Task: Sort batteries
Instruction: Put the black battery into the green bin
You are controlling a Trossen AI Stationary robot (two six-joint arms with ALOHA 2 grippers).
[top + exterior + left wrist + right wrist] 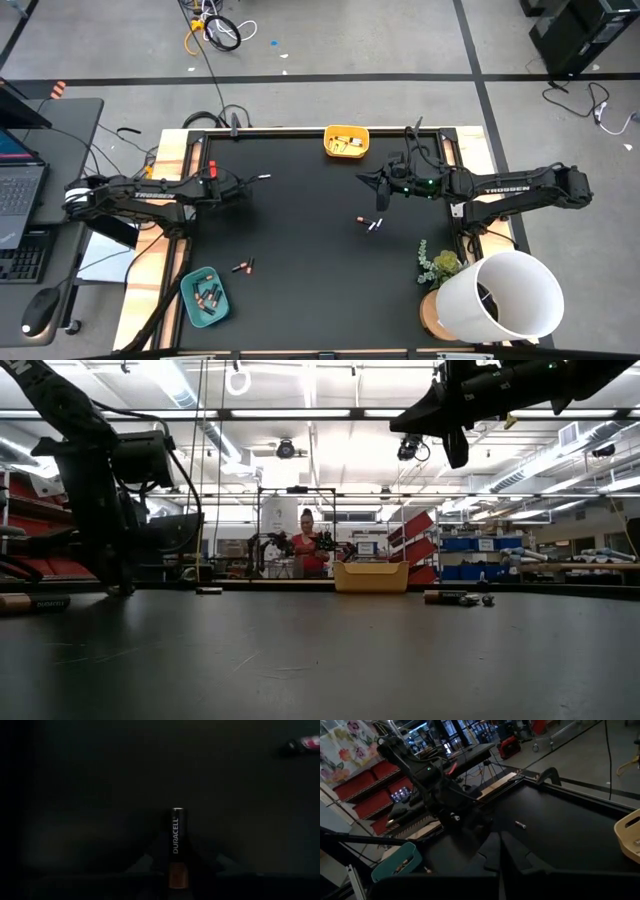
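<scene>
My left fingers point(175, 880) grip a copper-and-black battery point(178, 845); right fingers point(381, 184) closed, empty. Teal tray point(206, 299) and yellow tray point(346, 141) hold some; several remain on the table point(300, 220).

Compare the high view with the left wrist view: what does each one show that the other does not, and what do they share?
Only the high view shows both trays, the yellow tray at the far edge and the teal tray at the near left, plus the right gripper over the mat and the white bucket.

Only the left wrist view shows the copper-and-black battery between the left gripper's fingers, its brand name readable, and a red-ended battery farther off.

Both show the black mat.
</scene>
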